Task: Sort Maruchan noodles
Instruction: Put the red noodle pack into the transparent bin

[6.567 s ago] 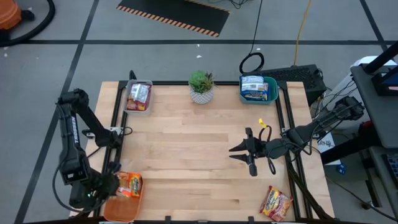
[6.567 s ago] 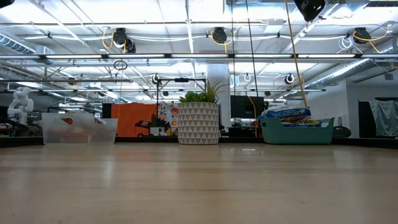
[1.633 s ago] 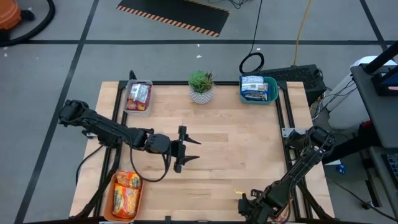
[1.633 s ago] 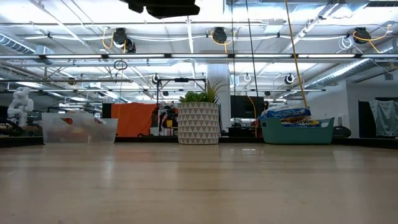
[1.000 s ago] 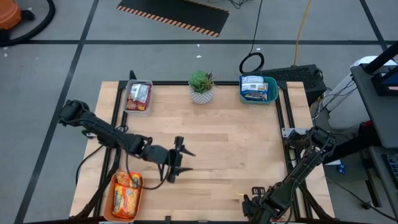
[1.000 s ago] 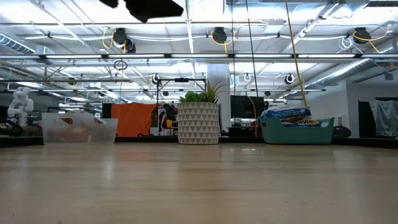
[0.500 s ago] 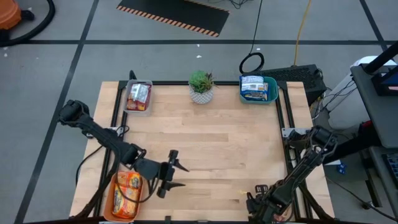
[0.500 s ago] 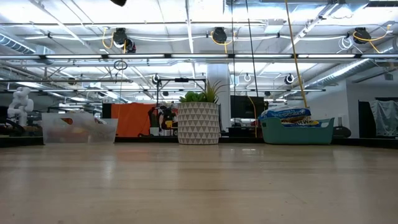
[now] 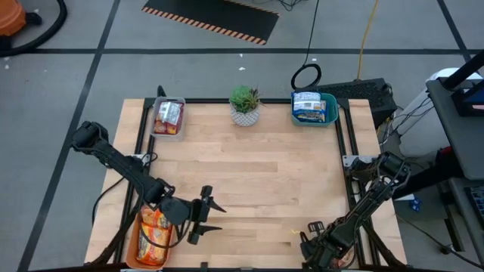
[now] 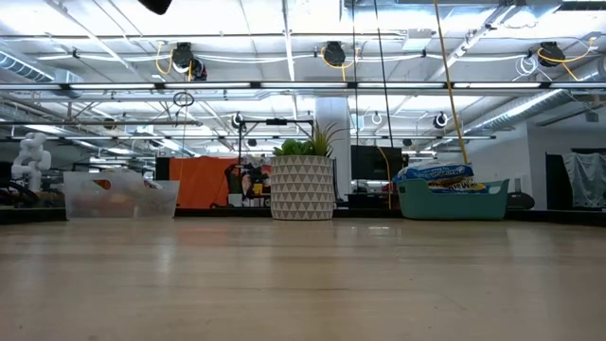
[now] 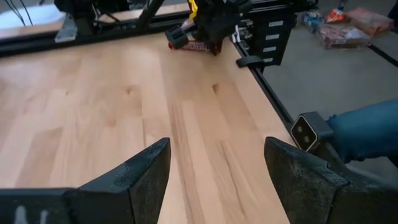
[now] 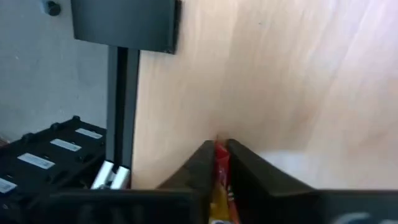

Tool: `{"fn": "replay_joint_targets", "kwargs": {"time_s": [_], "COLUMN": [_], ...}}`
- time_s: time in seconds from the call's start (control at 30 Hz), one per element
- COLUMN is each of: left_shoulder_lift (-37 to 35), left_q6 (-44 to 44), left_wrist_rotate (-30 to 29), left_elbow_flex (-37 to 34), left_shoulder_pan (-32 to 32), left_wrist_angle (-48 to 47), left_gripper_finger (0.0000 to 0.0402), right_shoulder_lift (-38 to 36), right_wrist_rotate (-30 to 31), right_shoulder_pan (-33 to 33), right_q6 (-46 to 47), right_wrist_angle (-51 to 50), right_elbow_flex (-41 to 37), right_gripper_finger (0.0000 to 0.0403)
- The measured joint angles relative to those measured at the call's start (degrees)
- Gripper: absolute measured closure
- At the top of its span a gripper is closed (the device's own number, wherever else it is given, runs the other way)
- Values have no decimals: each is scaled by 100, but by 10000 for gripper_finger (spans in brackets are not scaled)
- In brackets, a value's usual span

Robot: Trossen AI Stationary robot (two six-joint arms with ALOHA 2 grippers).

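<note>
While orange packets (image 9: 154, 235) fill the orange tray (image 9: 141, 259) (near-left corner), blue ones (image 9: 309, 105) fill teal (image 9: 330, 115).

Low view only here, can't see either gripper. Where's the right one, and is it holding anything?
Observer: The right gripper is down at the table's near right corner, shut on the edge of a red-yellow noodle packet.
Operator: Left one?
Observer: The left gripper is open and empty, over bare wood beside the orange tray at the near left corner.
Operator: What's in that tray?
Observer: Orange-yellow packets, stacked; I can't tell the exact count.
</note>
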Motion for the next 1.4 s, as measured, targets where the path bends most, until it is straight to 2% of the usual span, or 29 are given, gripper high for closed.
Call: {"fn": "replay_joint_targets", "kwargs": {"time_s": [0.1,0.27,0.43,0.53,0.7,0.97,1.07,1.2,1.3,1.4], "left_shoulder_lift": [0,0,0,0,0,0,0,2,2,2], "left_q6": [-223,-489,-623,-673,-747,-1353,-1469,-1544,-1465,-1255], "left_wrist_rotate": [-3,-138,-253,-255,-308,-742,-958,-1228,-1349,-1413], "left_elbow_flex": [-1,-1,-1,-1,-1,-1,-1,-1,-1,-1], "left_shoulder_pan": [-5,-5,0,0,0,0,0,4,22,94], "left_wrist_angle": [-54,-39,-36,-34,29,29,31,69,97,104], "left_gripper_finger": [138,138,138,138,138,138,138,138,138,138], "right_shoulder_lift": [-91,-399,-862,-1168,-1601,-1733,-1737,-1737,-1737,-1741], "right_wrist_rotate": [-6,240,925,1635,3171,5258,6134,7190,7697,7815], "right_shoulder_pan": [-78,-247,-405,-518,-764,-1058,-1131,-1211,-1345,-1590], "right_q6": [-188,-180,-166,74,543,376,-12,-1108,-2084,-3024], "right_wrist_angle": [17,-106,-59,-138,-256,299,787,1692,2353,2874], "right_elbow_flex": [-4,-39,-28,-28,-26,-22,-22,-17,-15,-13], "right_gripper_finger": [393,392,400,401,402,402,402,403,403,403]}}
